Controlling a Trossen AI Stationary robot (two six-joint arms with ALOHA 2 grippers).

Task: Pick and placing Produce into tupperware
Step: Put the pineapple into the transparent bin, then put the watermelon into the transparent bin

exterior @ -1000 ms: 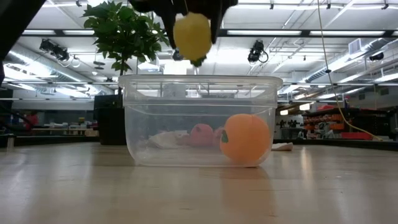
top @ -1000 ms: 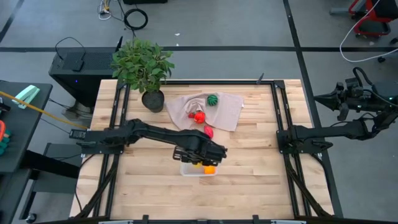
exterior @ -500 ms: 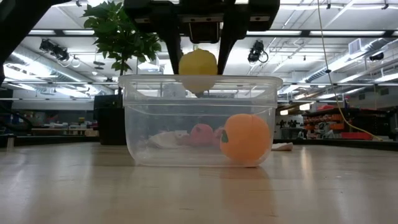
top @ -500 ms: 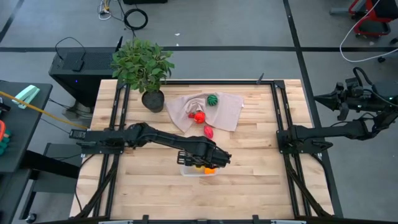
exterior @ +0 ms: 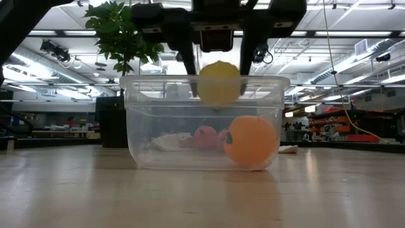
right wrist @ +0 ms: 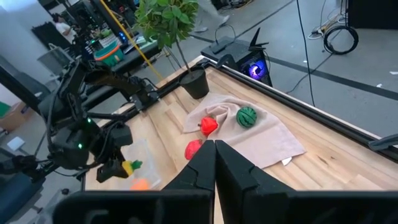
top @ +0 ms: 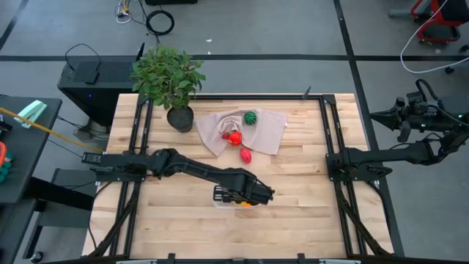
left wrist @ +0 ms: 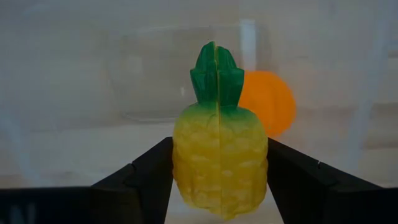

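My left gripper (top: 247,196) hangs over the clear tupperware (top: 222,196), shut on the yellow toy pineapple (exterior: 219,82). The pineapple sits at rim height, partly inside the tupperware (exterior: 152,126). The orange piece (exterior: 251,140) rests on the tupperware's floor, and also shows in the left wrist view (left wrist: 273,102). The dark green round piece (top: 250,117) and one red piece (top: 234,137) lie on the beige cloth (top: 270,132). The other red piece (top: 245,155) lies at the cloth's near edge. My right gripper (right wrist: 214,146) is shut and waits off the table's right side. My left gripper pinches the pineapple's yellow body (left wrist: 219,162) between its two fingers (left wrist: 149,177), one on each side. The fingers come from above, pointing down. The pineapple is lifted clear, its green crown (left wrist: 216,74) pointing away from the wrist, above the orange piece.
A potted plant (top: 168,77) stands at the table's far left corner, beside the cloth. Black rails (top: 331,147) run along the table's left and right sides. Bare wood (top: 308,213) lies right of and nearer than the tupperware.
My left gripper has moved down and a little toward the table's right and near edges, staying shut on the pineapple. The pineapple has gone from well above the tupperware's rim to rim height, partly inside.
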